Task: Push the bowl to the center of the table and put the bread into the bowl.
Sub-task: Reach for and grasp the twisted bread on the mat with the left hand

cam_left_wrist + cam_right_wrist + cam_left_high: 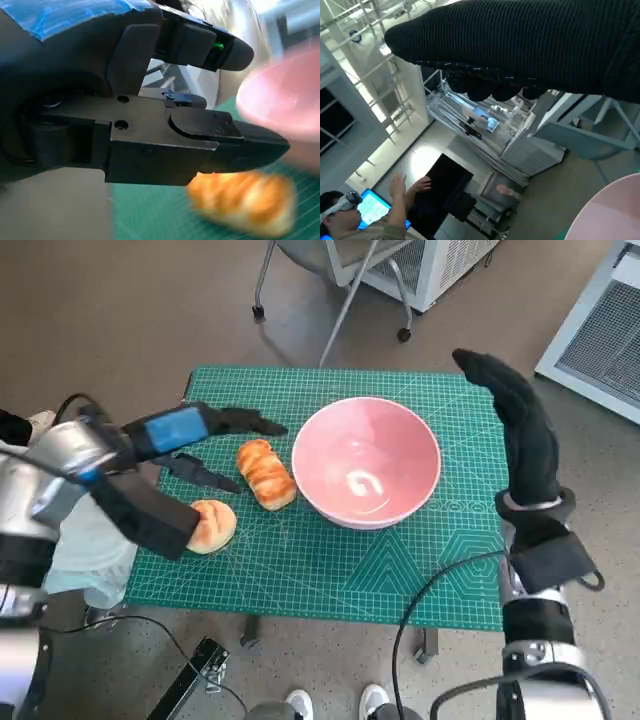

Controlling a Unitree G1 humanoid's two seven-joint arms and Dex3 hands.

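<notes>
The robot's left hand, black with blue tape over its back, hovers above the left part of the table with its fingers spread apart and holding nothing. Its upper fingers point toward the bowl, and a lower finger reaches toward the bread. In the left wrist view the same hand fills most of the picture, its black fingertips apart, with a blurred golden bread piece lying on the mat just below them.

The right hand, in a black knitted glove, stands raised at the right edge of the table, just beside the bowl's rim, its fingers bent and together, gripping nothing. It does not touch the bowl. In the right wrist view the glove forms a dark band across the top.

The large, round, glossy pink bowl sits empty, roughly at the middle of the green gridded cutting mat that covers the small table. A long, golden, plaited bread roll lies just left of the bowl, close to its rim. A second, rounder, pale golden bun lies nearer the table's left front corner, partly under the left forearm.

A person wearing a headset appears in the right wrist view with hands raised. White shoes show on the floor below the table.
</notes>
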